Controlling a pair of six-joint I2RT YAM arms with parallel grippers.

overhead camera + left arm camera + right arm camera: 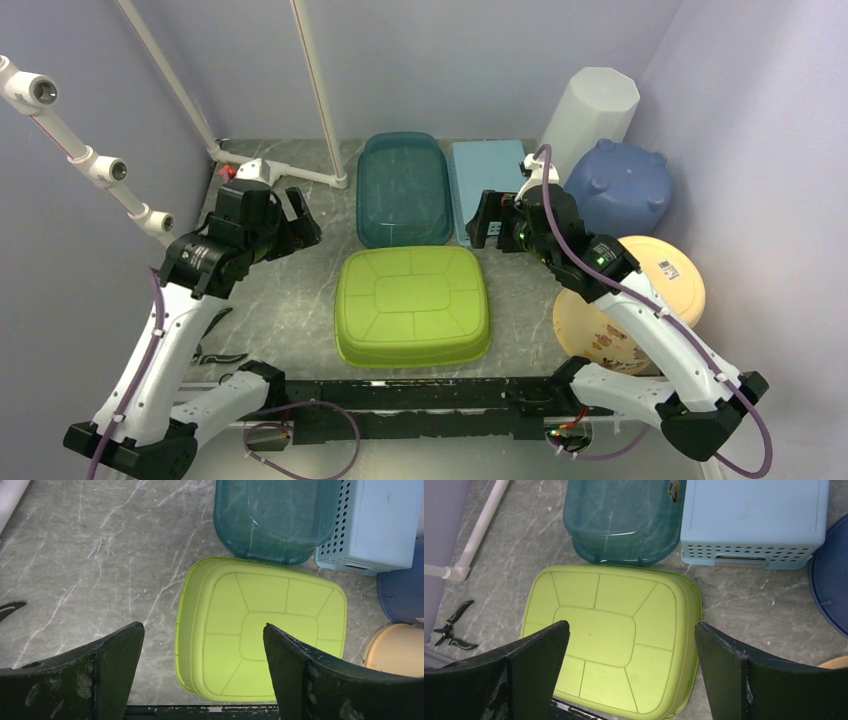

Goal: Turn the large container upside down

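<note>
Top external view, item one: large green container [412,303], base up, mid-table.
It lay on its rim on the grey table [290,300] between the two arms, just beside a teal tub [402,188] and near a perforated blue basket [487,170], ribbed underside showing (so the turn looked already made). Thin moulded plastic, judged light, somewhat flexible, smooth and apt to slip; best taken by the rim at the two short sides, one gripper each. Left gripper [303,222] and right gripper [485,222] hung raised by its far corners, wrists bent down toward it, jaws spread wide, holding nothing and touching nothing.
</note>
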